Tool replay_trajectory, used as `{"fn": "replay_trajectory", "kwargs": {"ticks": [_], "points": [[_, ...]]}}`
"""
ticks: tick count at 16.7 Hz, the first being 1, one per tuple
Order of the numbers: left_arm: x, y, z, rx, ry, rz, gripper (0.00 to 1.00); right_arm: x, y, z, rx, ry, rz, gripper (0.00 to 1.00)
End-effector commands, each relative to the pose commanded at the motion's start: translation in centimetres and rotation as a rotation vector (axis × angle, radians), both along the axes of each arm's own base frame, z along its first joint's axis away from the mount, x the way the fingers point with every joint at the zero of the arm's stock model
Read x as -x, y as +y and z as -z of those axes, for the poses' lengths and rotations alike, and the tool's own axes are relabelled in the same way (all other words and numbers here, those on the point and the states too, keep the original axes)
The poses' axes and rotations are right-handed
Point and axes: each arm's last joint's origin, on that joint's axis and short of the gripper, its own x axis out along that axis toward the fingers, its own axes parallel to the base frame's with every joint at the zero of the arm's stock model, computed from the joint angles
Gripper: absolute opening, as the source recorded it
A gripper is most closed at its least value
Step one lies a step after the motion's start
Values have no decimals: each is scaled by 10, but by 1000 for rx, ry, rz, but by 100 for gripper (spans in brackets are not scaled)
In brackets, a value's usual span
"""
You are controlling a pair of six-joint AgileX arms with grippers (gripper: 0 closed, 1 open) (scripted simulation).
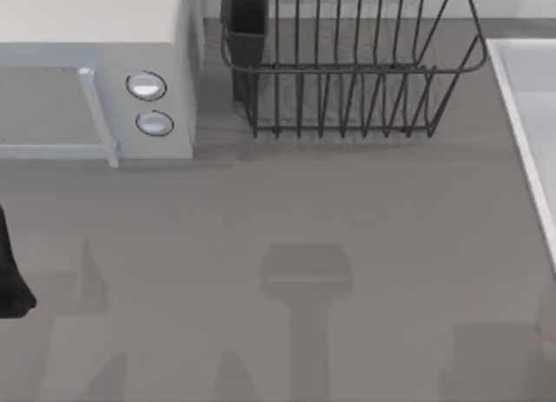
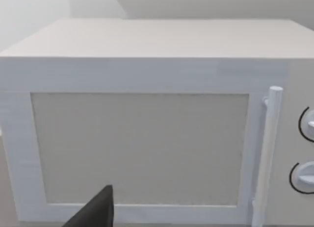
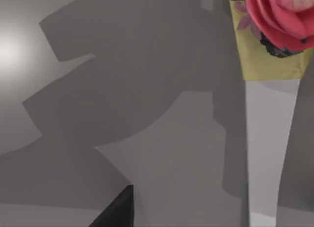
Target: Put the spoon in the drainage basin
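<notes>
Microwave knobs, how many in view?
2. Both on the microwave front, right of the door handle: upper knob, lower knob just under it. None seems hidden.

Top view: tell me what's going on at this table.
No handling is visible yet. The left gripper is at the table's left side, facing the microwave. The right gripper hangs over the table near a long pale piece with a yellow and pink end, possibly the spoon. The drainage basin lies at the right edge, and the wire dish rack stands at the back.
</notes>
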Motion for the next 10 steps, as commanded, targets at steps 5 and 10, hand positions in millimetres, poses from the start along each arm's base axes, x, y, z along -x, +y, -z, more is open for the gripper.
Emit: {"fn": "replay_trajectory", "kwargs": {"ticks": [5,10], "points": [[0,0,0,0,0,0,100,0,0,0,0,0,0,0],[0,0,0,0,0,0,100,0,0,0,0,0,0,0]]}}
